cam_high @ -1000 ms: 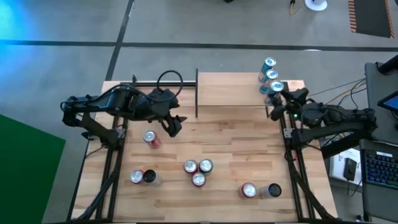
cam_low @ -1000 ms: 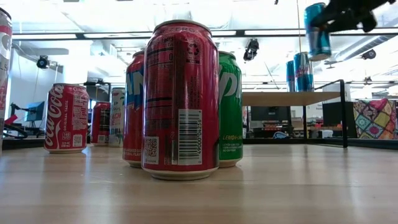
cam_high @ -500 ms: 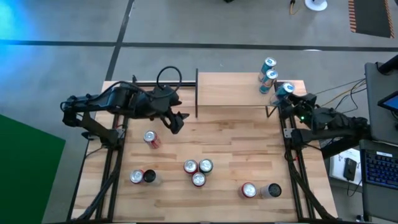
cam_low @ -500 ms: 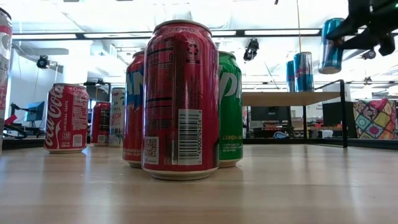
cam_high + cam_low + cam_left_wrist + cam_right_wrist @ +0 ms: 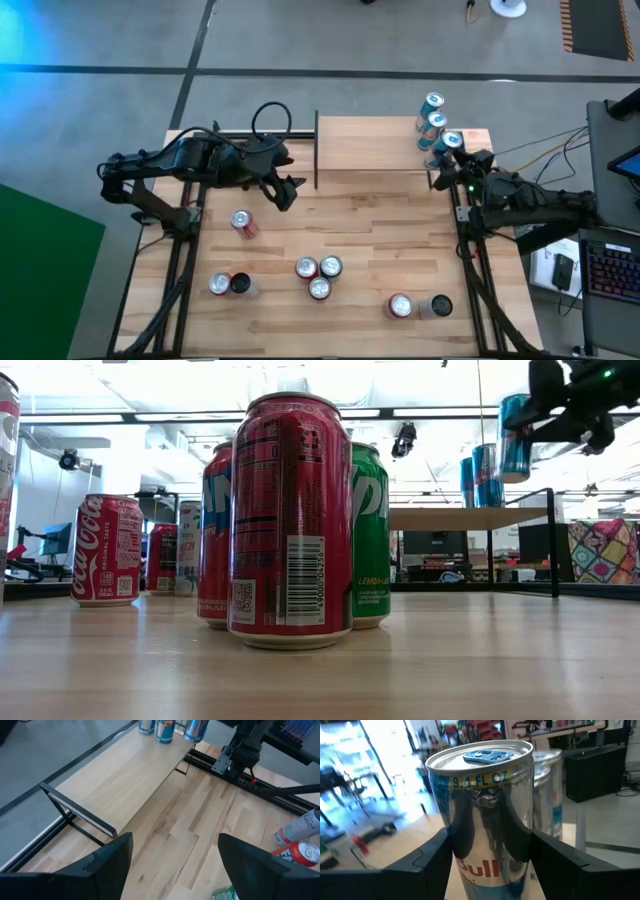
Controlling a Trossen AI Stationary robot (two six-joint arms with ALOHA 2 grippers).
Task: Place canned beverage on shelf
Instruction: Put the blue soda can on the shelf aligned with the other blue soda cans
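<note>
Looking straight down, the right gripper (image 5: 457, 152) hangs at the right end of the shelf (image 5: 370, 143), pinching a slim blue-and-silver energy drink can (image 5: 448, 142) just beside two matching cans (image 5: 432, 112) that stand on the shelf's far right corner; the left gripper (image 5: 285, 192) hovers with fingers spread over the tabletop (image 5: 370, 250), near the shelf's left upright and empty. A red cola can (image 5: 241, 222) stands close below it, and three cans (image 5: 318, 275) cluster in the table's middle. From table height, the held can (image 5: 514, 438) hangs upright above the shelf board (image 5: 468, 518), clear of its surface, with the two shelved cans (image 5: 483, 476) just beside it. In the left wrist view, the parted fingers (image 5: 109, 865) frame bare wood and the shelf (image 5: 125, 777). In the right wrist view, both fingers (image 5: 432, 865) press the can's sides (image 5: 487, 815), a second can (image 5: 549, 800) close behind.
</note>
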